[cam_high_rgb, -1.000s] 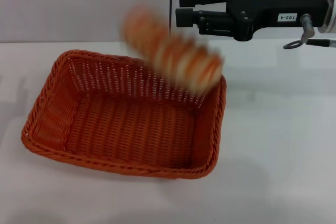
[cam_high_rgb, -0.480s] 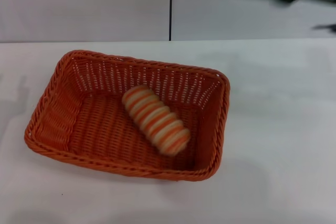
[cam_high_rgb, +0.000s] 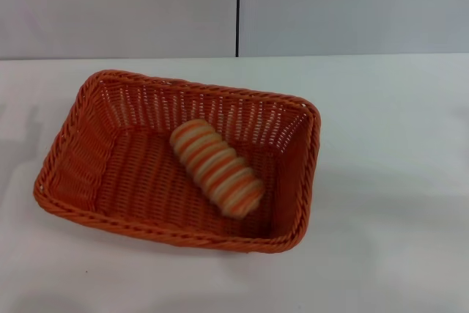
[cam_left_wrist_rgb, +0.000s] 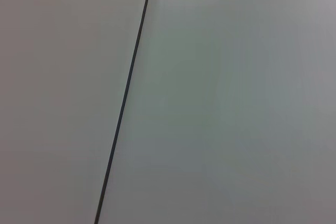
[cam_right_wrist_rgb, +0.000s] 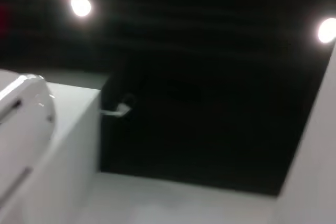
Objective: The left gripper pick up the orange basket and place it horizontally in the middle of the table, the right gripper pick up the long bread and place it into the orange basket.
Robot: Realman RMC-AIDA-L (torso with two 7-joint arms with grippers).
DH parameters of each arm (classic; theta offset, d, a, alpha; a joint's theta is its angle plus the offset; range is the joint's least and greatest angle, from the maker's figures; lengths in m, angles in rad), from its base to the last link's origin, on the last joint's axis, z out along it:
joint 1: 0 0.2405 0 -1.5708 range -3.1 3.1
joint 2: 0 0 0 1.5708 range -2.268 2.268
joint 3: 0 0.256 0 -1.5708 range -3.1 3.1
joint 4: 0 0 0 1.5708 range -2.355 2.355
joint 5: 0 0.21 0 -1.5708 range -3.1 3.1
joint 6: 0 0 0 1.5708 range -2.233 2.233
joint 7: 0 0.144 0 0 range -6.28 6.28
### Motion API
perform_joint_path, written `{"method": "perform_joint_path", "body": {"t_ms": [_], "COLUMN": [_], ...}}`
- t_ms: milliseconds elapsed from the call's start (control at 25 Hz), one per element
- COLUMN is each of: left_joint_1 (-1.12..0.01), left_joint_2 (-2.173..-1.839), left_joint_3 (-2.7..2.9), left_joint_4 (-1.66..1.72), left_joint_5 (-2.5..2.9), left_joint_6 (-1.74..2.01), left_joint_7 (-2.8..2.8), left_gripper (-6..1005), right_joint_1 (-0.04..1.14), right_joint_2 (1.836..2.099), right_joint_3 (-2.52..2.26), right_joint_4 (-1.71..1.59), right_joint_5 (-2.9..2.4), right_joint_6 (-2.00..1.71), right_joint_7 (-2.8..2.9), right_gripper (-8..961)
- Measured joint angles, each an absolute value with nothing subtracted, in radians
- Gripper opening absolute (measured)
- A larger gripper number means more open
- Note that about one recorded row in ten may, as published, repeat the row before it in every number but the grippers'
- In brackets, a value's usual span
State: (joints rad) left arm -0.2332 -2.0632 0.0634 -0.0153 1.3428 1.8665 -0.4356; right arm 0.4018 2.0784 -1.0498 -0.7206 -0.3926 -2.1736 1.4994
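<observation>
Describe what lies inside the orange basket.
One long bread lies diagonally on the floor of the orange basket, nearer its right side. The patch of weave beneath the loaf is covered; nothing else shows inside.

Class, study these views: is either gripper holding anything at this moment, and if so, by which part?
Nothing is held. Neither gripper is in view; the long bread lies loose inside the orange basket on the table.

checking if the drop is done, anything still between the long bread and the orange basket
Nothing visible. The long bread already lies inside the orange basket, resting diagonally on its floor, with nothing on or around it. The basket sits on the table. Neither pincer shows in any view.
</observation>
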Motion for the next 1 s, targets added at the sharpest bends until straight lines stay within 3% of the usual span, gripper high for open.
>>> {"method": "perform_joint_path", "body": {"t_ms": [440, 720, 1000], "left_joint_1": [-0.233, -0.228, -0.228], "left_joint_2": [-2.067, -2.066, -2.067], "left_joint_3": [0.066, 0.069, 0.068], "left_joint_4": [-0.020, -0.068, -0.068], "left_joint_5": [1.344, 1.346, 1.345], "left_joint_6": [1.872, 1.872, 1.842], "left_joint_7": [-0.445, -0.509, -0.568], "left_gripper": [526, 526, 526], "right_joint_1": [0.344, 0.309, 0.287], "right_joint_2": [2.074, 2.036, 2.020], "right_joint_3": [-0.876, -0.853, -0.836], "right_joint_4": [-0.629, -0.574, -0.524], "right_joint_5": [-0.402, -0.318, -0.271], "right_joint_6": [-2.178, -2.187, -2.188], "right_joint_7": [1.401, 1.444, 1.448], "right_gripper": [597, 597, 597]}}
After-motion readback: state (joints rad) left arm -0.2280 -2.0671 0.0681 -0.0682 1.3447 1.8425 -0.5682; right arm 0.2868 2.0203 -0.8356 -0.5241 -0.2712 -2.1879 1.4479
